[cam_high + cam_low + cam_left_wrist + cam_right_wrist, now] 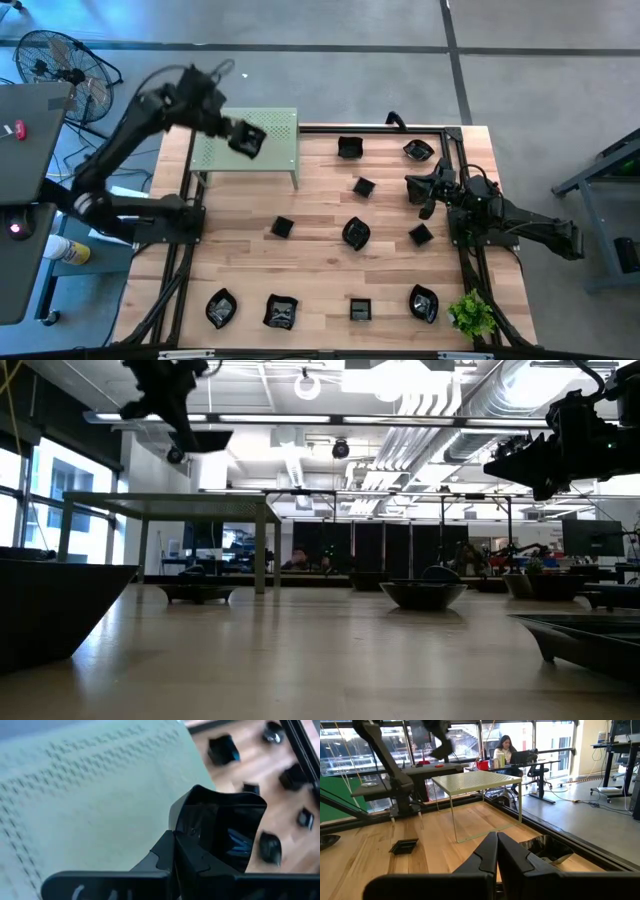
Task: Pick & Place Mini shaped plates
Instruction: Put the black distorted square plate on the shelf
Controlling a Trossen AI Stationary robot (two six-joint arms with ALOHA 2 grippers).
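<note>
I log left end effector clenched on glossy black plate above perforated green stand; right end effector clenched empty

1. Evenly lit from overhead; ceiling lamps glaring white in the low view.
2. Backlit there, leaving dishes as dark silhouettes.
3. Blurred green perforated shelf in the left wrist view.
4. Bluish glint on the held plate.
</note>
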